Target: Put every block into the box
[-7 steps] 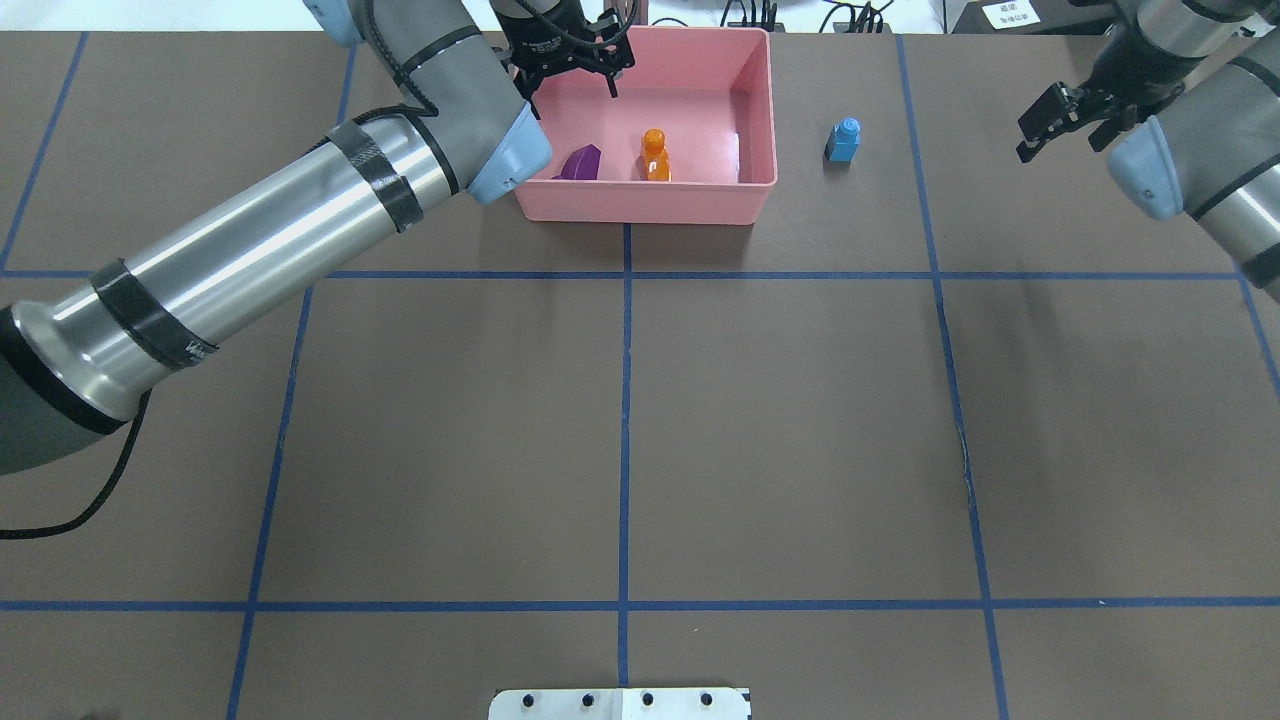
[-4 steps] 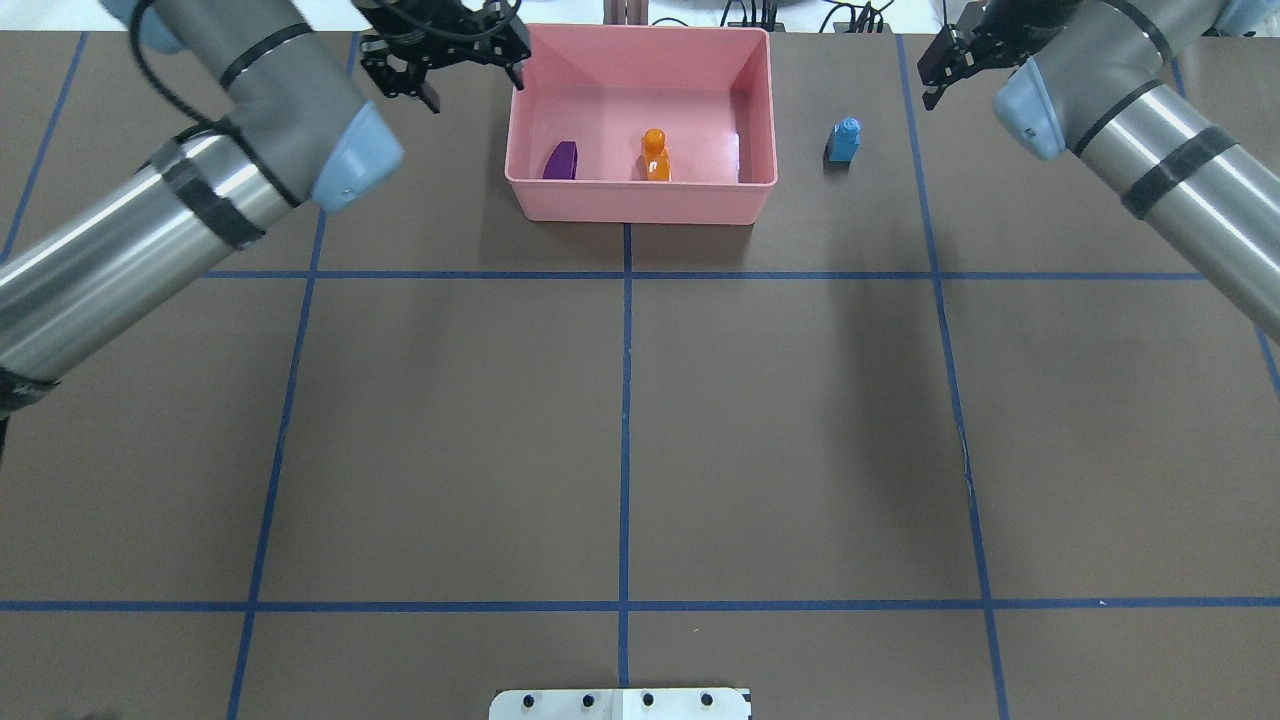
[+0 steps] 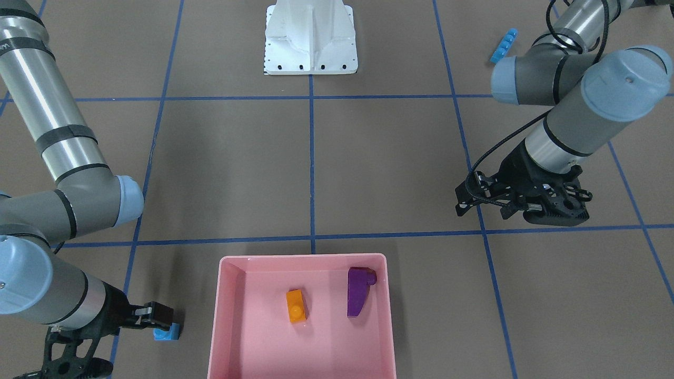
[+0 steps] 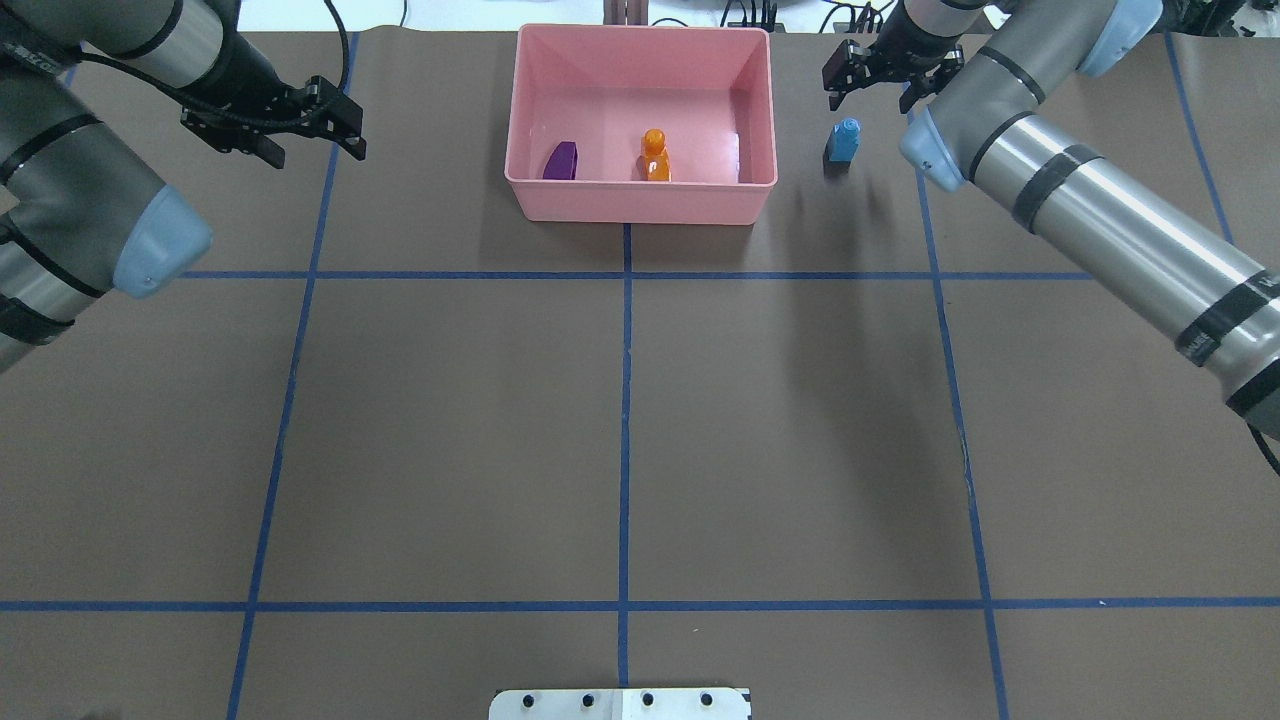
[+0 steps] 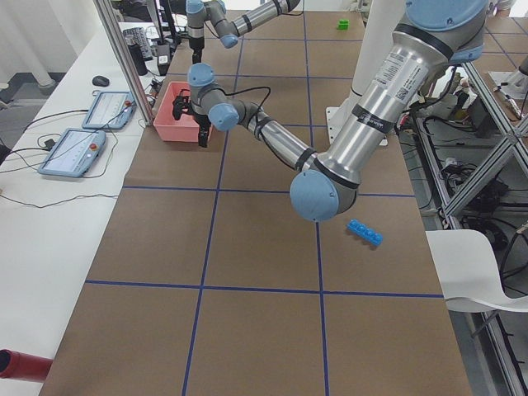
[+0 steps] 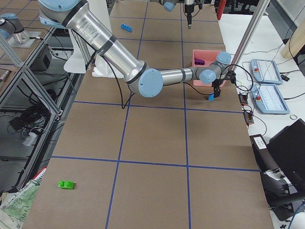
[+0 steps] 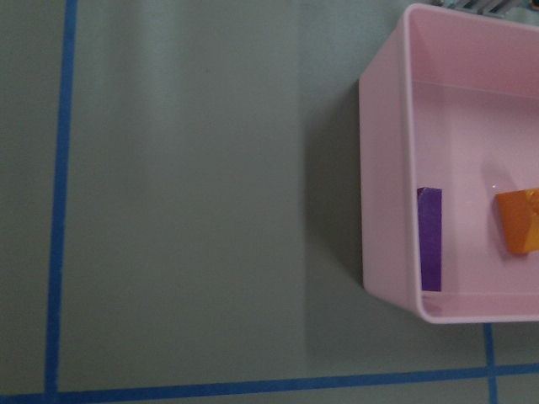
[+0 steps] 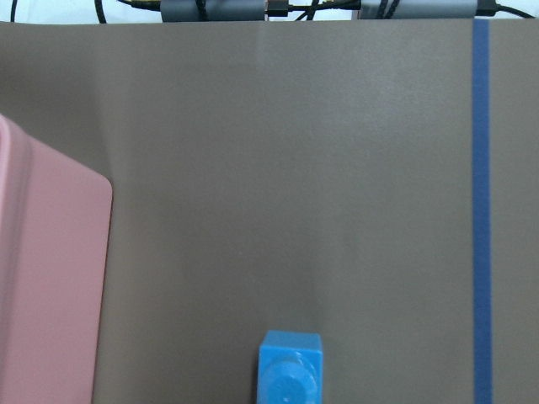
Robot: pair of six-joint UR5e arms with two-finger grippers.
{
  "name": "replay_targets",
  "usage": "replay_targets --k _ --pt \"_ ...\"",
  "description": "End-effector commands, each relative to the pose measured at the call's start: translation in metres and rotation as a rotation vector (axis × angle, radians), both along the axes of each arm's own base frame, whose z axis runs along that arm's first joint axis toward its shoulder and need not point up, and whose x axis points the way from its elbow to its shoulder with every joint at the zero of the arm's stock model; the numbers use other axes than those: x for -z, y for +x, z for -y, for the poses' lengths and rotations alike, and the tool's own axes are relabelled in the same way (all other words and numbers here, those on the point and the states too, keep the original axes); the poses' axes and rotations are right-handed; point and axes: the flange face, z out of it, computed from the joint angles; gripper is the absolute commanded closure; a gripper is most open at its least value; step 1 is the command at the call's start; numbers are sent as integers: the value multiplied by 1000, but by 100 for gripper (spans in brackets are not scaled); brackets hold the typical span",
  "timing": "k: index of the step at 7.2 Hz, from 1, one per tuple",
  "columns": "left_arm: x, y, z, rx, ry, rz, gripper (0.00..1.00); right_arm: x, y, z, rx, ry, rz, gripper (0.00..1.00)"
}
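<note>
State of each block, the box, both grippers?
Pink box: holding two blocks.
Orange block: inside box.
Purple sloped block: inside box.
Small light-blue block: on table, ungrasped.
Long light-blue block: on table.
Green block: on table.
Left gripper: open, empty.
Right gripper: open, empty.

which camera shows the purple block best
Exterior front-facing: the purple block lies whole in the box, slope and stud visible. Overhead shows it small, by the near wall; left wrist only a strip; exterior right a speck.

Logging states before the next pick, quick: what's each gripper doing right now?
Left gripper: open, holding nothing.
Right gripper: open, holding nothing, close to the small light-blue plastic studded block.
</note>
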Motion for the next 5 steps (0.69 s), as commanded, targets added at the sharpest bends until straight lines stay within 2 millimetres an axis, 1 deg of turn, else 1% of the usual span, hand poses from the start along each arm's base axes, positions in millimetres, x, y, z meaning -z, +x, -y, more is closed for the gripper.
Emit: replay_targets --k 1,3,4,5 --pt "-2 -3 -3 0 4 1 0 -6 -40 0 -67 15 -10 2" --pt "-1 -4 -4 0 8 -1 0 -15 -55 -5 -98 47 -69 4" --pt "-1 -3 -5 0 8 -1 0 -17 -57 -7 -94 46 -71 8" --pt "-1 -2 -5 2 6 0 0 -27 -63 -12 -91 53 -93 9"
